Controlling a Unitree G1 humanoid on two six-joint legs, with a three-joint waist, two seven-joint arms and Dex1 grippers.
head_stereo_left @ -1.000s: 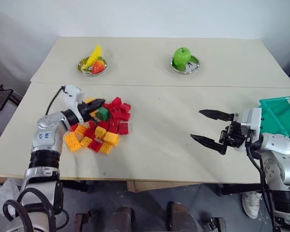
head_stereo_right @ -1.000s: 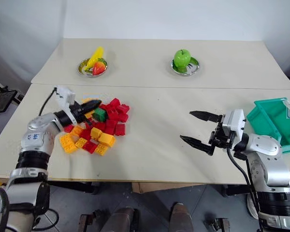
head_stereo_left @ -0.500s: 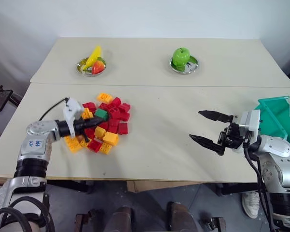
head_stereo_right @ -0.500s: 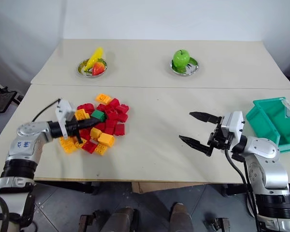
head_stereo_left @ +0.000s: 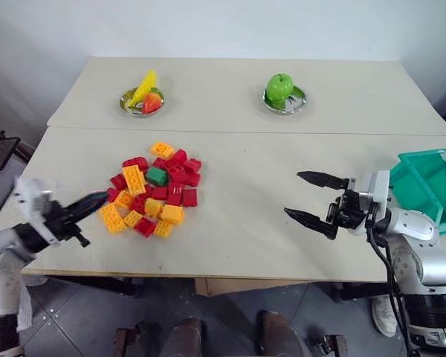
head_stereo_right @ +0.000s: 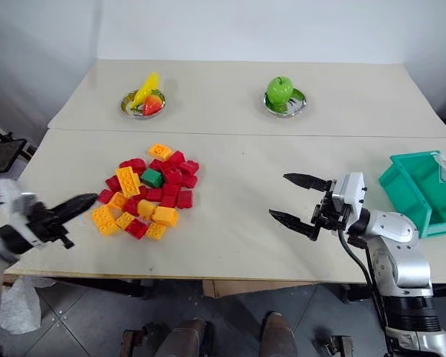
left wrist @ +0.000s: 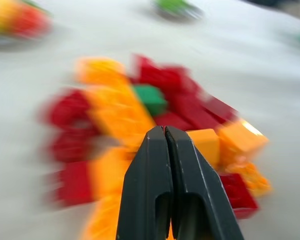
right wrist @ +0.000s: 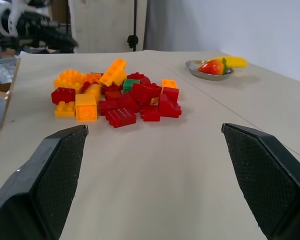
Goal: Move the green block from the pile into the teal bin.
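Currently: left claw [head_stereo_right: 78, 202] closed, empty, at the pile's [head_stereo_left: 154, 190] eight o'clock. Right claw [head_stereo_left: 316, 201] wide, empty. Green block [head_stereo_left: 157, 176] ungrasped atop pile; teal bin [head_stereo_left: 430, 186] at counter's three o'clock. Next: re-approach and pinch block.

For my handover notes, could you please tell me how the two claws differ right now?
The left claw has its black fingers pressed shut and empty, at the table's left edge beside the brick pile. The right claw stands wide open near the teal plastic bin. Neither holds anything.
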